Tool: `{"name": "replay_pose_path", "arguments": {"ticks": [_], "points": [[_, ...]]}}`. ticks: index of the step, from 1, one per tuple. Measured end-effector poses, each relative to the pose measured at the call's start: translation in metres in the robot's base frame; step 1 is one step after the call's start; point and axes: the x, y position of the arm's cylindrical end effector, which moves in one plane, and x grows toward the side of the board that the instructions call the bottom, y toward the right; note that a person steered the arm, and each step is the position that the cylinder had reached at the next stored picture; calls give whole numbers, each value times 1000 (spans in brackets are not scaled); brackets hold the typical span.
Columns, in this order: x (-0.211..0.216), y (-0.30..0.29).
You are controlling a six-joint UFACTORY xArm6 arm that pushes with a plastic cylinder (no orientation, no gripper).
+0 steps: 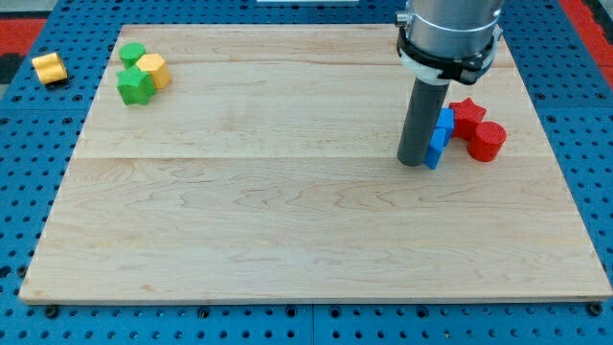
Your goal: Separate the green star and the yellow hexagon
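Note:
The green star (135, 86) lies at the board's top left, touching the yellow hexagon (153, 70) just above and right of it. A green round block (131, 54) sits touching them at the top. My tip (413, 163) rests on the board far to the right, right next to the left side of a blue block (440, 139). The rod is far from the green star and the yellow hexagon.
A red star-like block (466, 115) and a red cylinder (486, 141) lie right of the blue block. A yellow block (48, 68) lies off the wooden board (287, 220) on the blue pegboard at the view's top left.

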Motion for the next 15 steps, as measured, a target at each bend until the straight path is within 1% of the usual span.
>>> {"name": "replay_pose_path", "arguments": {"ticks": [1,2,3,4,5,6,7,8,9,10,11,12,14,15], "points": [[1,-136],[-12,-297],[-86,-360],[-146,-373],[-151,-332],[-166,-329],[-172,-312],[-172,-257],[-151,-255],[-169,-310],[-210,-287],[-231,-248],[-194,-111],[-199,-124]]}}
